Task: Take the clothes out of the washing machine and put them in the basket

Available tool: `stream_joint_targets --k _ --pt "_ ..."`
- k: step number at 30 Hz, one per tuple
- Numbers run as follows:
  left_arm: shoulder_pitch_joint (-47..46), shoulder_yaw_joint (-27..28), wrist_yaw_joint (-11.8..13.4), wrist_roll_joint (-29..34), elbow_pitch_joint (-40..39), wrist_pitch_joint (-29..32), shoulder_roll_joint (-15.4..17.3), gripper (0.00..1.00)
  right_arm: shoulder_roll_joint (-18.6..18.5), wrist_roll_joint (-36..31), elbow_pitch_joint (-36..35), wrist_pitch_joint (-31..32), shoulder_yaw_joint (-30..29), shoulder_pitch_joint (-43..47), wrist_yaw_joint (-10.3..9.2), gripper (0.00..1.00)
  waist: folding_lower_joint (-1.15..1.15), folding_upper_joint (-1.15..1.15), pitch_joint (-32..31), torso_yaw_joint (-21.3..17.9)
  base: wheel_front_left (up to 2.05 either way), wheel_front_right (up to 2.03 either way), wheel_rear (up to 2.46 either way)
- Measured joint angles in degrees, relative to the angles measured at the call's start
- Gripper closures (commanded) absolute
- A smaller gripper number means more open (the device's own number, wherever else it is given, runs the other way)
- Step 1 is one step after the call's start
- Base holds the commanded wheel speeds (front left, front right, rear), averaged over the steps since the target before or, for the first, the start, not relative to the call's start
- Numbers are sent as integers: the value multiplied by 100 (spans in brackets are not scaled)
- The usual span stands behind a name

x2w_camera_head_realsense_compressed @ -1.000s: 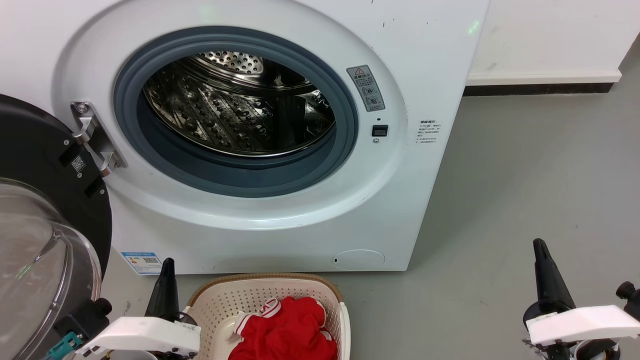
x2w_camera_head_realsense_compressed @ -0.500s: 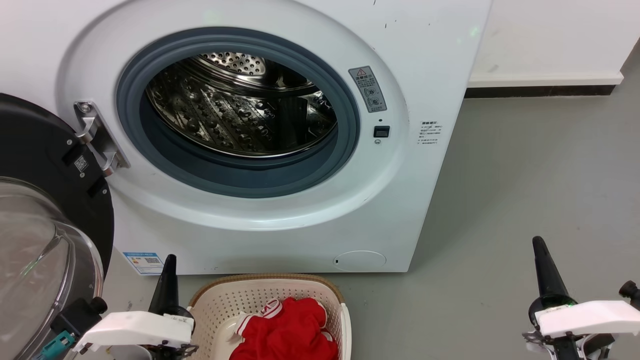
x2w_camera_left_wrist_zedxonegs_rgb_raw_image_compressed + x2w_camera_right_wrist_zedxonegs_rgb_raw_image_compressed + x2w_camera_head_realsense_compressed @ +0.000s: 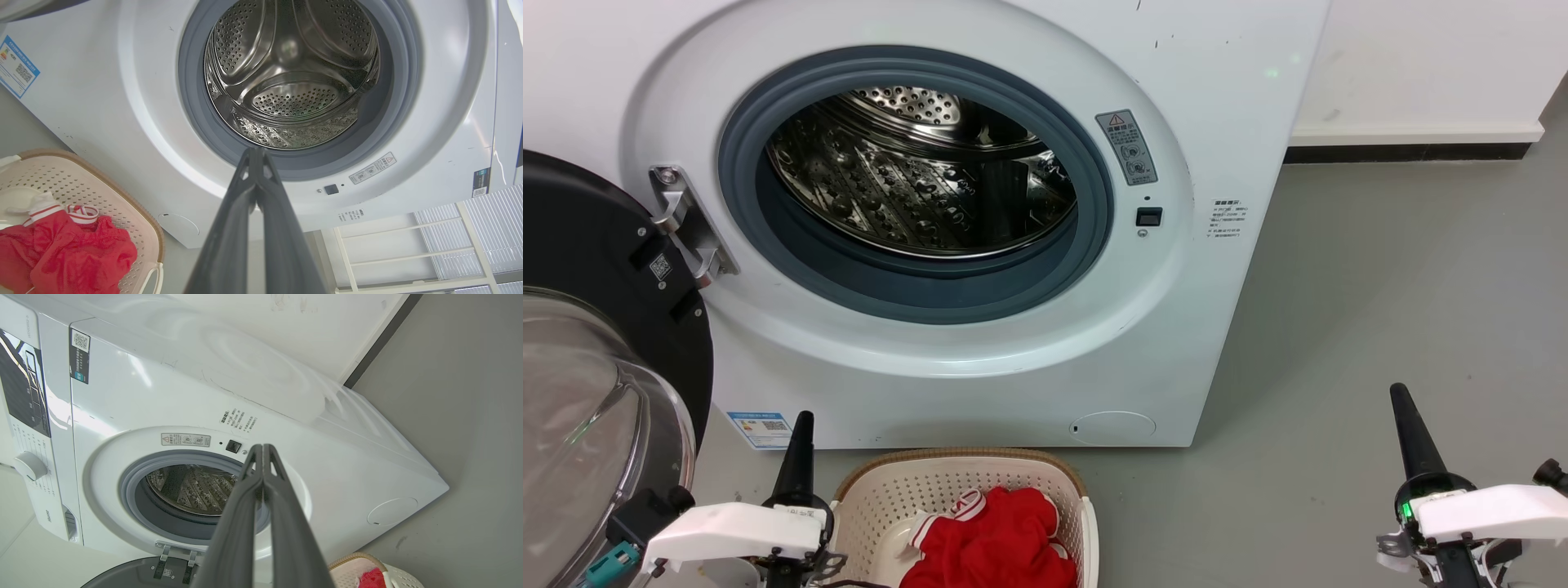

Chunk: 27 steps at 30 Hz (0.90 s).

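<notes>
The red clothes lie heaped in the basket at 6 o'clock in the head view, just in front of the washing machine. Its drum, at 11 o'clock, looks bare, though the grey rim hides the low front part. The left gripper at 7 o'clock and the right gripper at 4 o'clock each have their fingers pressed together, holding nothing. The job seems done. A good finish is one look into the drum's low front, keeping both arms clear of the open door at 9 o'clock.
</notes>
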Motion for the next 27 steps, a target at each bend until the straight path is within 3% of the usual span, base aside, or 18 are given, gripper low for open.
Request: stream_joint_targets --k 27 --pt "-170 82 -101 -1500 156 353 1 100 -2 1437 166 382 -75 -159 -1 100 0 0 -42 54 0 0 0"
